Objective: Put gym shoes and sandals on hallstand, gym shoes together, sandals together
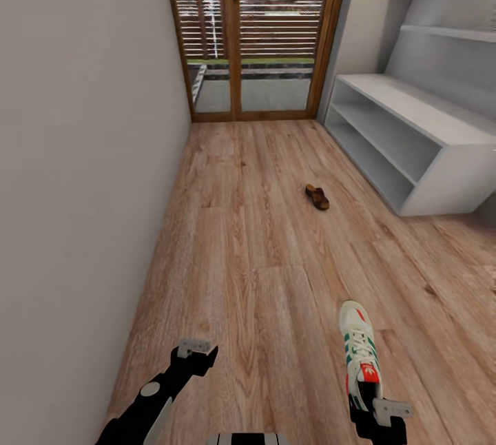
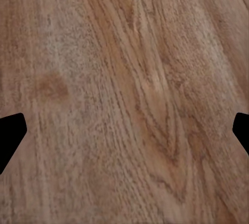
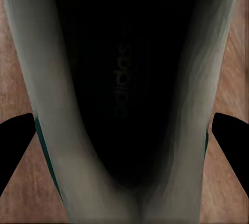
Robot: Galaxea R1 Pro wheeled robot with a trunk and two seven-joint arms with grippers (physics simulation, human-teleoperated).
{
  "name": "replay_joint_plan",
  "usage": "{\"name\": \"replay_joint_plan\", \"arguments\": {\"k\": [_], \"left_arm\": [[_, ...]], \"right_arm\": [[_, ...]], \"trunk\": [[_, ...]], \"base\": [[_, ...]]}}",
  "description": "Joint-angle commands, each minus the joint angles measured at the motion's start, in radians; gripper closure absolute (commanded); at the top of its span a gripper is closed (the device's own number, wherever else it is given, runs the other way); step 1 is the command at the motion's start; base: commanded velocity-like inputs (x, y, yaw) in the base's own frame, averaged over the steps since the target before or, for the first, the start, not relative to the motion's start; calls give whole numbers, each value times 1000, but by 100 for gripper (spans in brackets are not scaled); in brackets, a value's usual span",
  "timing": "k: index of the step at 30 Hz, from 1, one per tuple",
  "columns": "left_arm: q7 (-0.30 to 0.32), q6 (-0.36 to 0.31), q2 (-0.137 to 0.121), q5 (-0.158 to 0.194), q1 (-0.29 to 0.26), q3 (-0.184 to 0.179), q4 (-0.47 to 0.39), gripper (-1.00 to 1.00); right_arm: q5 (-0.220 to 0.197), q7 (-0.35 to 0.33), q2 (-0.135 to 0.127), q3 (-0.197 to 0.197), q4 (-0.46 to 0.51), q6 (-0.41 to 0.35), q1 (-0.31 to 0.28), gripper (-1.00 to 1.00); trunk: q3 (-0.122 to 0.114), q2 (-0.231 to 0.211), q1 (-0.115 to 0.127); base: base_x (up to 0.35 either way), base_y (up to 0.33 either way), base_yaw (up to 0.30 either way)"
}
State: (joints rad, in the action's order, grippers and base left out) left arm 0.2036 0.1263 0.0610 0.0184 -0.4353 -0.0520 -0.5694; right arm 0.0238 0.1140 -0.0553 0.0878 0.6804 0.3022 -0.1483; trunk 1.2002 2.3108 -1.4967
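One gym shoe [image 1: 358, 352], white with green stripes and a red-orange tongue patch, is held in my right gripper near the right foreground, toe pointing away. My right gripper [image 1: 381, 412] grips it by the heel. In the right wrist view the right gripper [image 3: 124, 141] is closed on the shoe, its fingertips [image 3: 15, 146] flanking the gym shoe's dark opening [image 3: 119, 78]. One brown sandal [image 1: 317, 197] lies farther ahead on the floor. The pale-grey hallstand [image 1: 406, 104] stands at the right. My left gripper [image 1: 195, 350] is open above bare floor [image 2: 124, 99].
A plain wall [image 1: 83, 156] runs along the left. A wood-framed glass door [image 1: 255, 32] closes the corridor's far end. Bare planks stretch between the shoe, the sandal and the hallstand.
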Motion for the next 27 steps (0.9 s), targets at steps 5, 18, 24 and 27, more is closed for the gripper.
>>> {"name": "replay_joint_plan", "arguments": {"k": [5,18,24,27], "left_arm": [[-3,9,0,3,4,-1,0,-100],[-4,12,0,3,6,0,0,-100],[-4,12,0,4,6,0,0,-100],[-4,12,0,4,6,0,0,-100]], "right_arm": [[2,3,0,0,-8,3,0,100],[3,3,0,0,-12,7,1,100],[4,3,0,0,-12,10,1,100],[4,3,0,0,-12,10,1,100]], "trunk": [[-7,0,0],[-27,0,0],[-36,0,0],[-40,0,0]], "base": [[0,0,-118],[91,0,-118],[296,0,-118],[326,0,-118]]}}
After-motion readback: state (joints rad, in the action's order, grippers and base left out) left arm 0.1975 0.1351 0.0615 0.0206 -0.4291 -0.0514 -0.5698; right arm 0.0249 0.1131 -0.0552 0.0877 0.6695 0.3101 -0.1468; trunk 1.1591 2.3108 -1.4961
